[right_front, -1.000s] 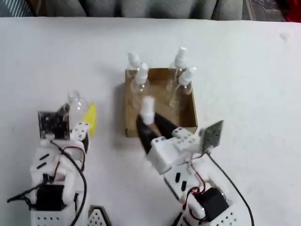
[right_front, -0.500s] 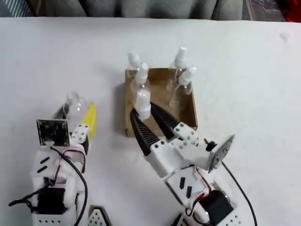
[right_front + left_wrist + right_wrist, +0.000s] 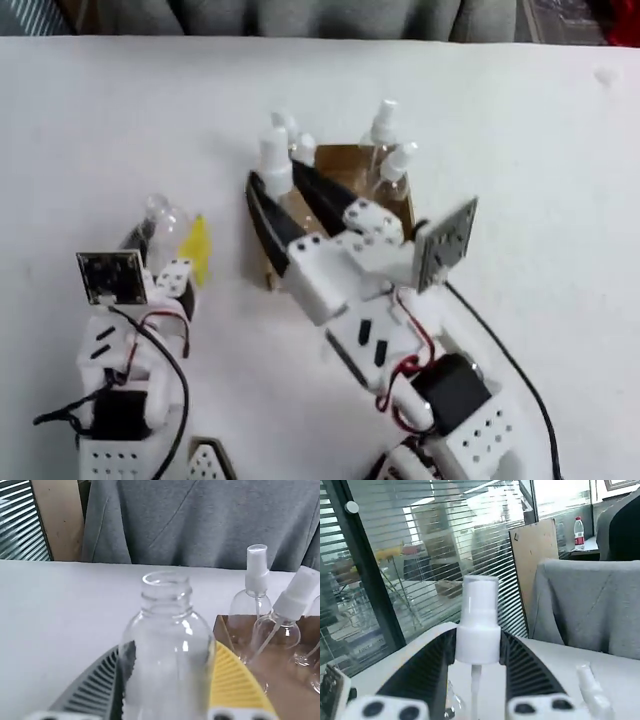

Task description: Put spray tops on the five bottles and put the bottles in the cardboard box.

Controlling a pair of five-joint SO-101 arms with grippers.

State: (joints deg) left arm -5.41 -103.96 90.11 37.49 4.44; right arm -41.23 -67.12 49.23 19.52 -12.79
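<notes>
Two grippers are found closed on parts. In the left wrist view, the uncapped bottle [image 3: 167,645] is clamped upright between the left gripper's [image 3: 169,655] fingers, its open neck standing above the fingertips. In the right wrist view, the spray top [image 3: 479,630] is pinched between the right gripper's [image 3: 479,647] fingers, cap up, tube hanging down. The high view adds the cardboard box [image 3: 405,215], lying beneath the right gripper and well apart from the left.

An office, with slatted blinds [image 3: 437,550] and a black-framed glass partition [image 3: 370,575].
</notes>
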